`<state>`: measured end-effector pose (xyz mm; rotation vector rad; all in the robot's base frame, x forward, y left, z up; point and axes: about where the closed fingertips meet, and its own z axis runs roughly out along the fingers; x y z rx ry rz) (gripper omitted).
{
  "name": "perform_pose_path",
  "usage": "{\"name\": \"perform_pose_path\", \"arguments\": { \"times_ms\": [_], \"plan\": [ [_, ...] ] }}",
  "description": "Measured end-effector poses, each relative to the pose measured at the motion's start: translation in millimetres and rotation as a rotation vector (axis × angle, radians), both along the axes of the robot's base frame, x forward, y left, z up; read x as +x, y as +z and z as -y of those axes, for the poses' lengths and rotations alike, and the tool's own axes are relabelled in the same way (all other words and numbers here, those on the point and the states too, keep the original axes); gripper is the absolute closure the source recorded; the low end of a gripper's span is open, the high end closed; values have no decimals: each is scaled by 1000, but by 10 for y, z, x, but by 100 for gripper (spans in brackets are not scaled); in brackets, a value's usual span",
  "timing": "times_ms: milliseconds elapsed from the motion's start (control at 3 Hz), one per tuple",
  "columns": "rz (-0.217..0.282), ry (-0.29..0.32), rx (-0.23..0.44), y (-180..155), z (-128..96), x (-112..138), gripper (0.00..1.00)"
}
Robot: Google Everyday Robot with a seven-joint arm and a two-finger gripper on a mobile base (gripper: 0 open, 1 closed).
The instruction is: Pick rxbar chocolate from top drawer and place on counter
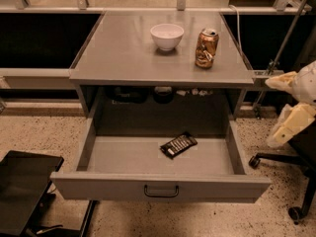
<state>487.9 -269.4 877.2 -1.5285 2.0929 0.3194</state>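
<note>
The rxbar chocolate [178, 145], a flat black wrapper with pale lettering, lies tilted on the floor of the open top drawer [160, 186], right of its middle. The drawer is pulled fully out, with a dark bail handle at the middle of its front panel. The grey counter [123, 53] above it carries a white bowl and a can. My gripper [292, 102] is at the right edge of the view, a pale cream shape beside the drawer's right side. It is well apart from the bar and holds nothing that I can see.
A white bowl [167, 36] and a copper-gold drink can [206, 48] stand on the counter. A black flat panel [24, 186] sits on the floor at the lower left. An office chair base [291, 181] with castors stands at the right.
</note>
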Motion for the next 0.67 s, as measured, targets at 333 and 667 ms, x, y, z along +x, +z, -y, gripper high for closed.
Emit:
{"name": "perform_pose_path", "arguments": {
  "times_ms": [333,667],
  "plan": [
    [-41,52,116,-514,-74,251,0],
    [-108,99,156,-1001,-243,473,0]
  ]
}}
